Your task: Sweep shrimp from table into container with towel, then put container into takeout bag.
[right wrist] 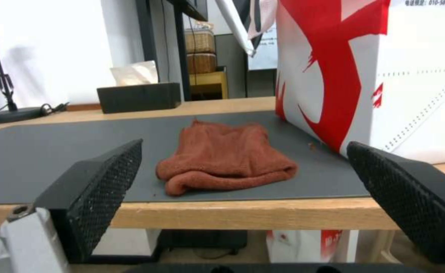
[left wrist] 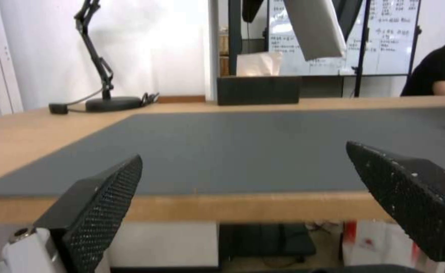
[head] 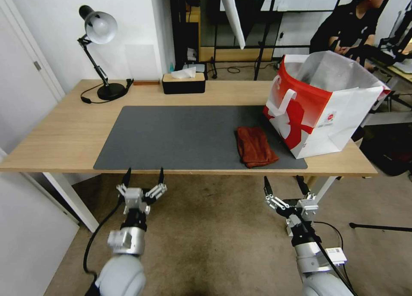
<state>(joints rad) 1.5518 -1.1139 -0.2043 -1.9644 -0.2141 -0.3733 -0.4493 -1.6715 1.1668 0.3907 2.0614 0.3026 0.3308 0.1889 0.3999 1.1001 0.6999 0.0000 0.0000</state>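
Desk (head: 64,133) — grey mat (head: 171,137) on top. Towel (head: 255,146): crumpled on the mat, just beside the bag (head: 326,111). Bag: upright, mouth open, partly on the mat. Left hand (head: 143,176): wide open, empty, off the desk's near edge. Right hand (head: 285,185): wide open, empty, off that edge — nearest the towel.

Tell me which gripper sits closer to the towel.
The right gripper, open below the table edge directly before the towel; the left gripper hangs farther along.
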